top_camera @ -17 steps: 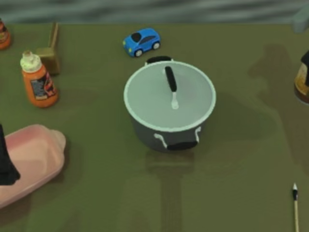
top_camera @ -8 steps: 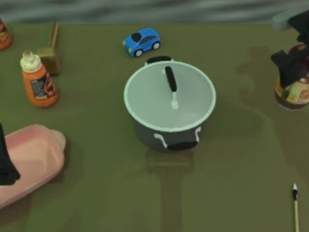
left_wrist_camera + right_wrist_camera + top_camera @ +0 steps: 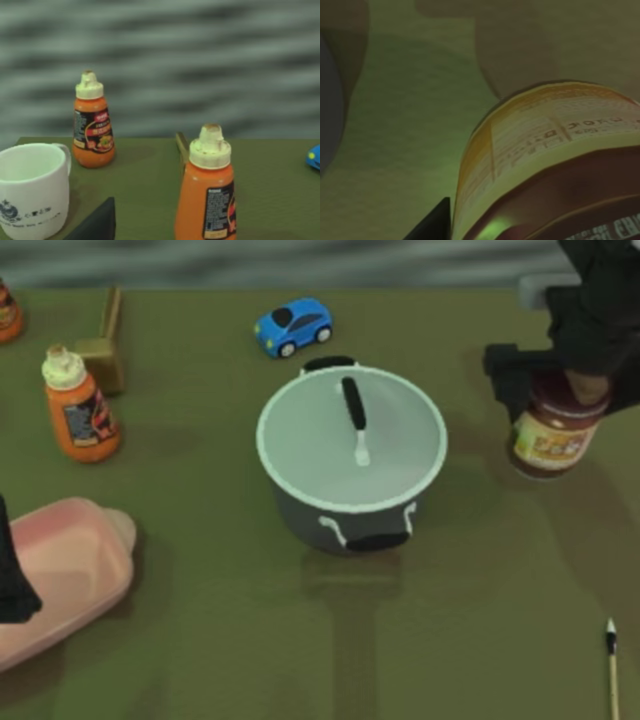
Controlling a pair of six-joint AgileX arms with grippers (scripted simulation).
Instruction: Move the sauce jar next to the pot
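Carried in from the table's right edge over the past second, the sauce jar (image 3: 548, 438) now hangs to the right of the pot (image 3: 351, 458), a strip of bare green table (image 3: 480, 570) between them. The right gripper (image 3: 572, 378) is clamped on the jar's top from above; in the right wrist view the jar's yellow label (image 3: 545, 145) shows at the lower right. Open room lies in front of the pot and to its right. The left arm (image 3: 14, 575) sits parked at the left edge, its fingers partly in sight. Counted: one pot, one jar, one blue toy car (image 3: 293, 326), two orange squeeze bottles (image 3: 93, 121) (image 3: 206, 189), one white mug (image 3: 33, 189), one pink bottle (image 3: 62, 570).
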